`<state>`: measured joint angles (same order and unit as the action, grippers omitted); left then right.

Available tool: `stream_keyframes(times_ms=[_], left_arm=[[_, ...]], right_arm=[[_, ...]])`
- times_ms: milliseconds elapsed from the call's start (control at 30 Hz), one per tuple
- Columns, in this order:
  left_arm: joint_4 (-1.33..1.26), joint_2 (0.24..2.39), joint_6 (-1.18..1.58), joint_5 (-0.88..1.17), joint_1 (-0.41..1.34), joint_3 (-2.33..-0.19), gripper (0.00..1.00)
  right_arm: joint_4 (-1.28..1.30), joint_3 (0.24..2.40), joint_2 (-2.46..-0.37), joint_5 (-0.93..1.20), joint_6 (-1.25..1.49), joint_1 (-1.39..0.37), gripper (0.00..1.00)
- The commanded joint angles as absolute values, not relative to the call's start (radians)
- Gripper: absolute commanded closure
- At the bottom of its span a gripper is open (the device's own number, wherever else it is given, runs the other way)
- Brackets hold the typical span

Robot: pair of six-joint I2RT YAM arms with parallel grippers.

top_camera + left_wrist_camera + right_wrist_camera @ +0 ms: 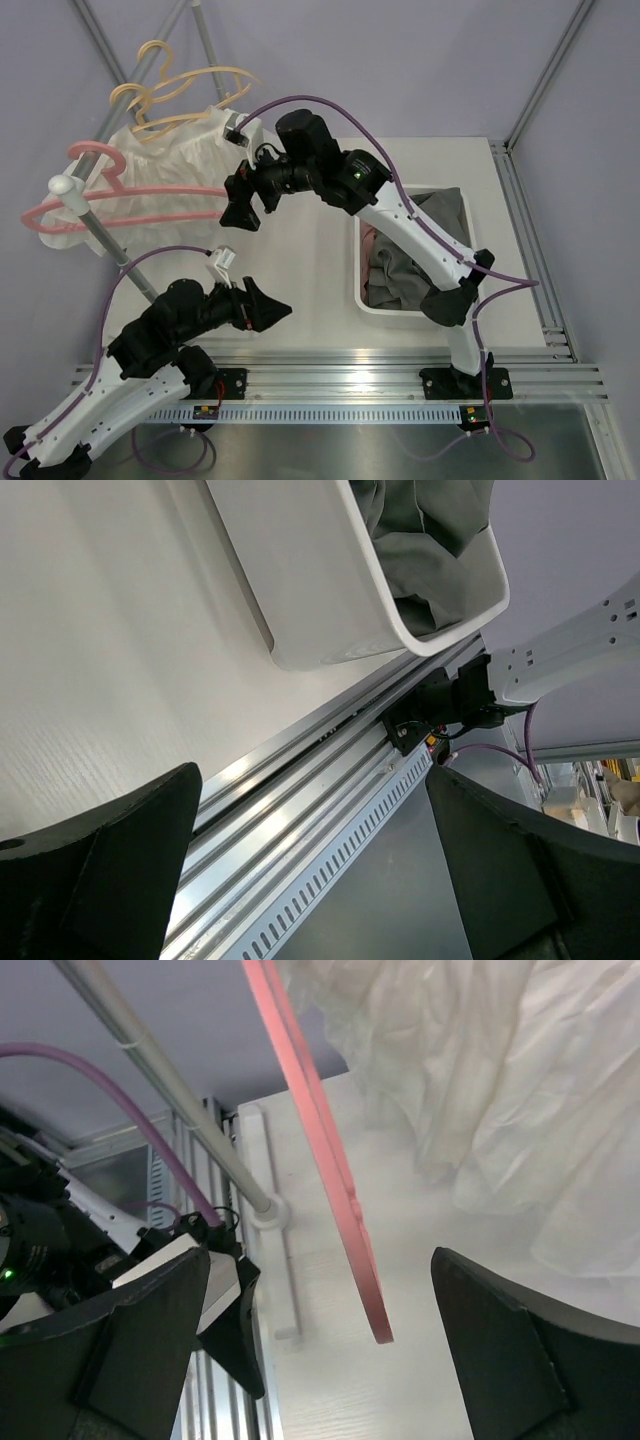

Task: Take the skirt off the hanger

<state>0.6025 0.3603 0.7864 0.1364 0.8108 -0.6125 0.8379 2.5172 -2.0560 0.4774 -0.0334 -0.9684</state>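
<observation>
A white skirt (150, 170) hangs behind a bare pink hanger (120, 200) on the rail at the back left. A beige hanger (170, 95) hangs behind it. In the right wrist view the pink hanger's arm (330, 1170) runs down between my open fingers, with the white skirt (500, 1090) to the upper right. My right gripper (240, 205) is open at the hanger's right end, touching nothing. My left gripper (262, 305) is open and empty, low over the table near its front edge; its wrist view shows rails and a bin.
A white bin (415, 255) with grey and pink clothes stands at the right; it also shows in the left wrist view (330, 590). A slanted metal rack pole (110, 245) runs past the left arm. Aluminium rails (380, 375) line the near edge.
</observation>
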Motion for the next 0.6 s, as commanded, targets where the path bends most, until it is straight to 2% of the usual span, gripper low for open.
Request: stream_keyframes(times_ms=[0,133,300,467,567], left_arm=[[0.571,0.371,0.772,0.159,0.813,-0.626,0.01],[0.571,0.357,0.775,0.175,0.813,-0.626,0.01],[0.586,0.339,0.778,0.172,0.815,-0.617,0.01],[0.562,0.337,0.785,0.192,0.813,-0.6,0.01],[0.539,0.336,0.796,0.205,0.813,-0.58,0.01]], right_arm=[[0.626,2.465,-1.956,0.347,-0.006,-0.94,0.01],[0.479,2.437,-1.951,0.322,0.089,-0.871,0.0],[0.321,2.417,-1.986,0.42,0.181,-0.761,0.01],[0.425,2.637,-2.146,0.613,0.081,-0.733,0.02],[0.339,2.558,-2.148,0.655,0.015,-0.732,0.01]])
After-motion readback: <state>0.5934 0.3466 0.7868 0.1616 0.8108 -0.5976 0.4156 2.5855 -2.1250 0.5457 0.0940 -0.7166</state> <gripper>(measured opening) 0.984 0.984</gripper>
